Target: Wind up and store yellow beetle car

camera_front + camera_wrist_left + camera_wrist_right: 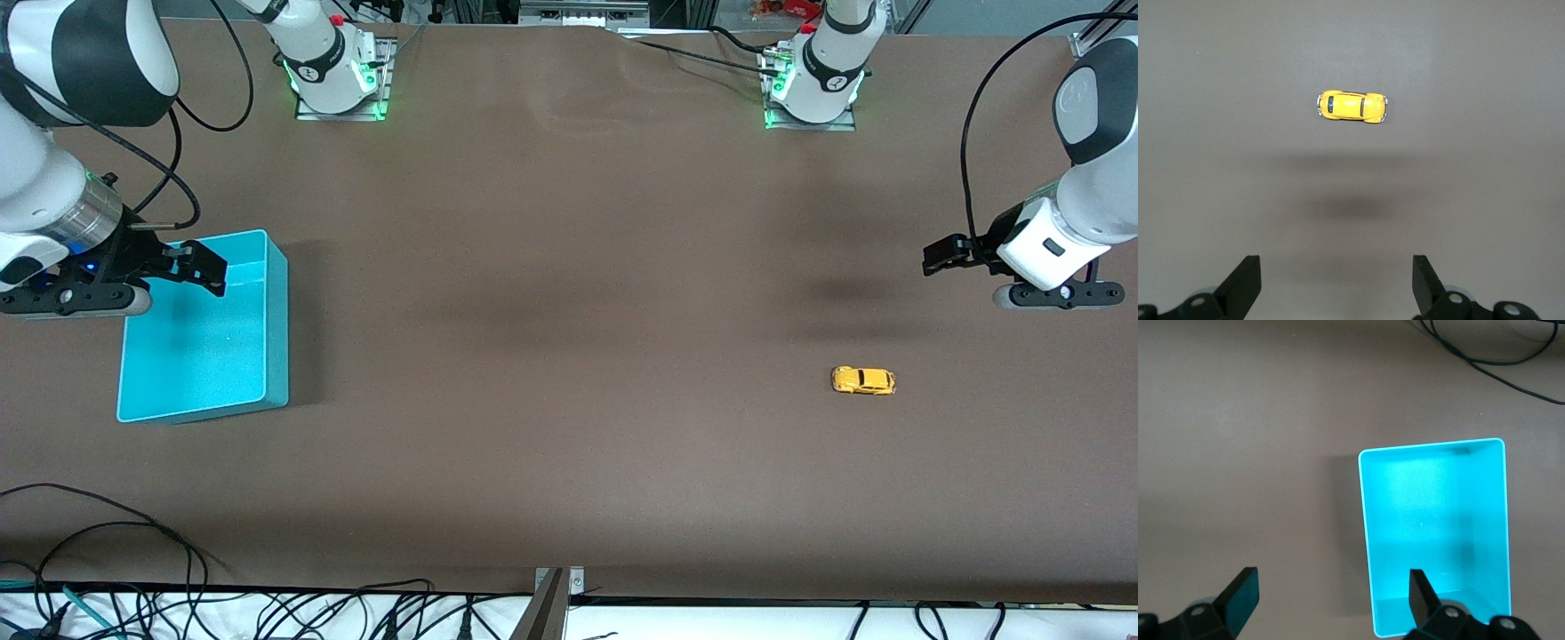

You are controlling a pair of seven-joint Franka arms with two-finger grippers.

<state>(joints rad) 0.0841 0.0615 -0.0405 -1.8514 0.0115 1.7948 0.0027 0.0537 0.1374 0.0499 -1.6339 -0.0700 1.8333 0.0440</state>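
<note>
The yellow beetle car (863, 380) stands on its wheels on the brown table toward the left arm's end; the left wrist view shows it from above (1351, 107). My left gripper (944, 256) hangs open over bare table, apart from the car, with nothing between its fingers (1337, 287). My right gripper (203, 267) hangs open and empty over the rim of a teal bin (277, 329) at the right arm's end. In the right wrist view one finger of that gripper (1331, 600) shows over the empty bin (1366, 520), the other over the table beside it.
Both arm bases (338, 76) (813, 84) stand along the table's edge farthest from the front camera. Loose black cables (133, 604) and a metal bracket (556, 591) lie at the edge nearest that camera. A cable (1485, 361) also runs near the bin.
</note>
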